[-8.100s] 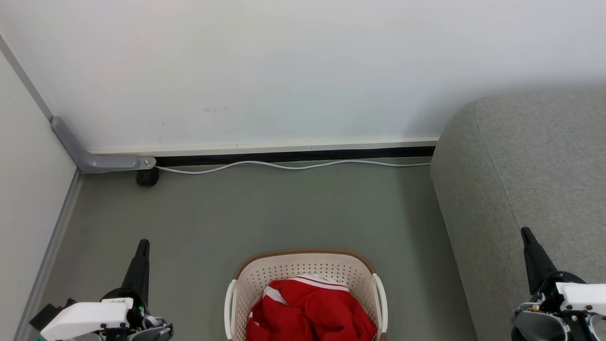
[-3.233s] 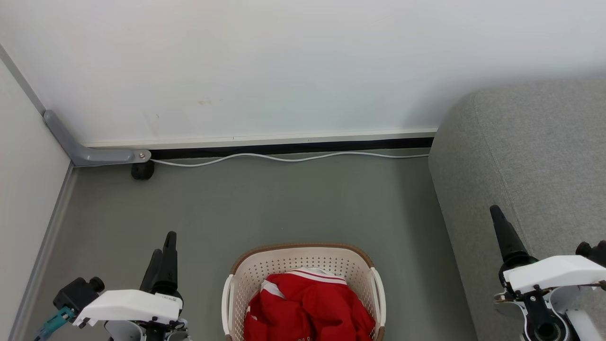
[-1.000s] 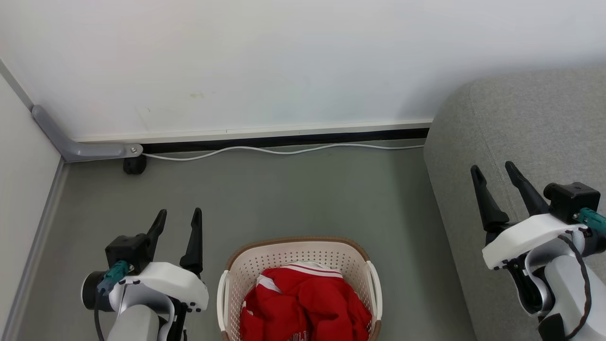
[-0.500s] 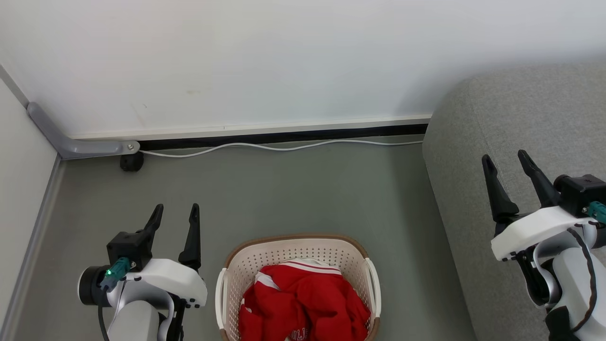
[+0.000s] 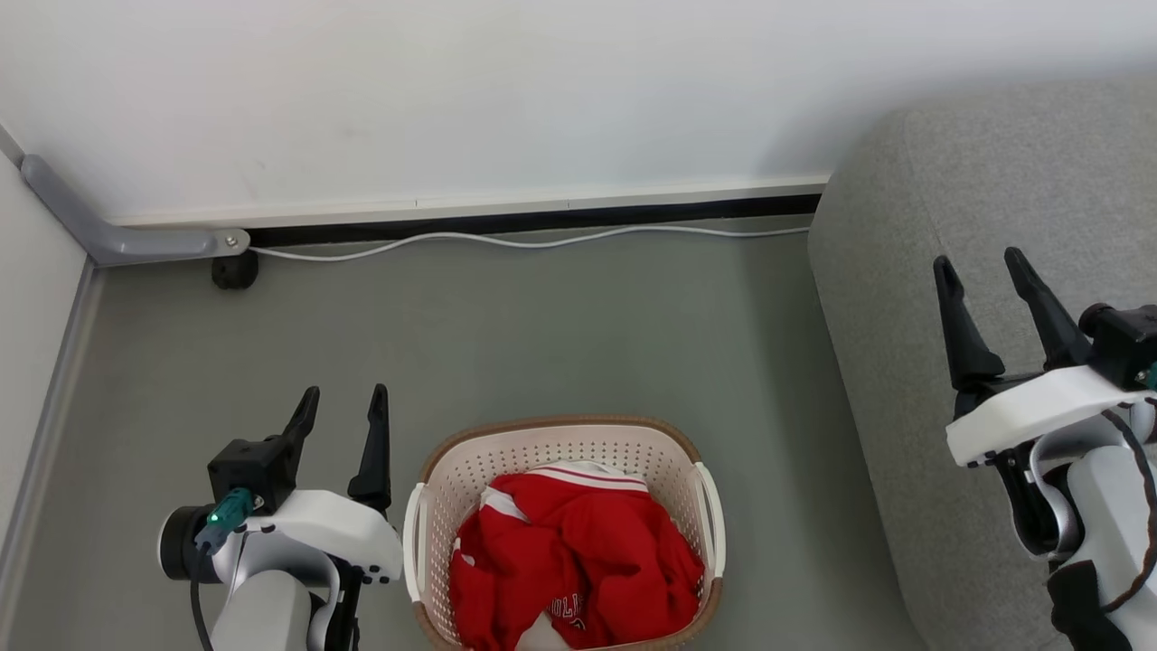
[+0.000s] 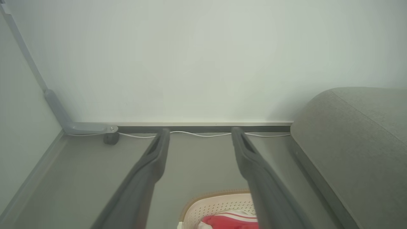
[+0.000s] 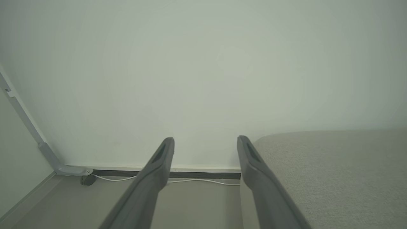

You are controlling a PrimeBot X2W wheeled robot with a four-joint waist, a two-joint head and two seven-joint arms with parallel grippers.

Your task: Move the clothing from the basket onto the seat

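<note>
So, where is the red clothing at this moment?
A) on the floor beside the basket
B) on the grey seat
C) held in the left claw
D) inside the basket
D: the red clothing lies heaped inside the basket, between its perforated walls.

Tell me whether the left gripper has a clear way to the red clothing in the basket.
Probably yes: the left gripper stands open beside the basket, whose top is uncovered, with the red clothing lying exposed.

- basket (image 5: 542,457): one.
- clothing (image 5: 578,556): one red heap; i cannot count its garments.
- seat (image 5: 913,226): one.
- my grippers: two, left gripper (image 5: 345,398) and right gripper (image 5: 978,260), two fingers each.
- white cable (image 5: 506,240): one.
- black wheel (image 5: 234,271): one.
</note>
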